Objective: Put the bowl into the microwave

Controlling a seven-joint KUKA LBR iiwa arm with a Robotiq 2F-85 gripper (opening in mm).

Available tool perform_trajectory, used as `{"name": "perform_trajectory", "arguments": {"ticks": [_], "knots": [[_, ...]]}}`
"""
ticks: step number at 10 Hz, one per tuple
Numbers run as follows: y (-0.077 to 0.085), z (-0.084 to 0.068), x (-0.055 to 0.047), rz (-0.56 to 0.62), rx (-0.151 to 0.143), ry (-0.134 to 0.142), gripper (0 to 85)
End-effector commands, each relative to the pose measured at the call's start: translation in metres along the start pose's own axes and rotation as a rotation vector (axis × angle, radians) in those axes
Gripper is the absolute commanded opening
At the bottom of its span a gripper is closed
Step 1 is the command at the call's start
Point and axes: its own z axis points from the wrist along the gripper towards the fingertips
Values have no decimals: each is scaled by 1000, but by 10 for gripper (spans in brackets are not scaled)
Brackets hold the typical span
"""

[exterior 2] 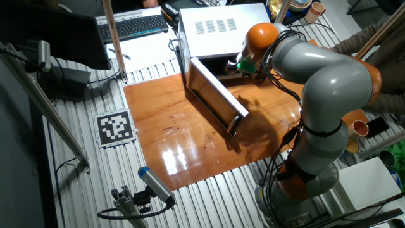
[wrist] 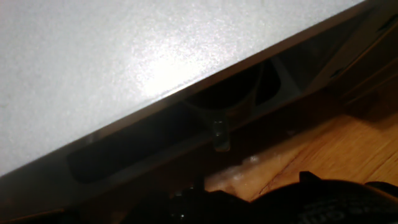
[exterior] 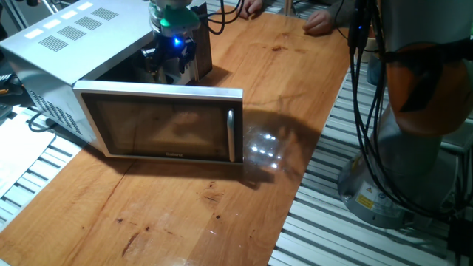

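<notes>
The gripper (exterior: 171,58) sits at the mouth of the microwave (exterior: 66,44), just behind its swung-open door (exterior: 166,122). Whether the jaws are apart or clamped on something cannot be told; the dark mass between them is too murky. The bowl does not show clearly in any view. It may be at the opening, but that is only a guess.

If the bowl were being carried, the step in hand would look like the placing itself. To do it well, the hand should go in low and level, staying clear of the top edge of the opening and the door frame, and let go only once the bowl rests on the oven floor.

One fixed view shows the door face, its upright handle (exterior: 230,134) and the wooden tabletop (exterior: 192,214). The other fixed view shows the arm (exterior 2: 329,82) reaching over from the side. Only the hand view shows how close the oven's pale top panel (wrist: 124,56) hangs over the fingers.
</notes>
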Motion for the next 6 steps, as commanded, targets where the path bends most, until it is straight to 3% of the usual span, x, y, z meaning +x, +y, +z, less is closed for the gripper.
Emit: {"name": "perform_trajectory", "arguments": {"ticks": [1, 3, 4, 6], "knots": [[0, -1, 0, -2, -1, 4, 680], [-1, -7, 3, -22, 3, 36, 680], [0, -9, 4, -32, 10, 51, 510], [-1, -11, 5, -71, 12, 97, 510]]}}
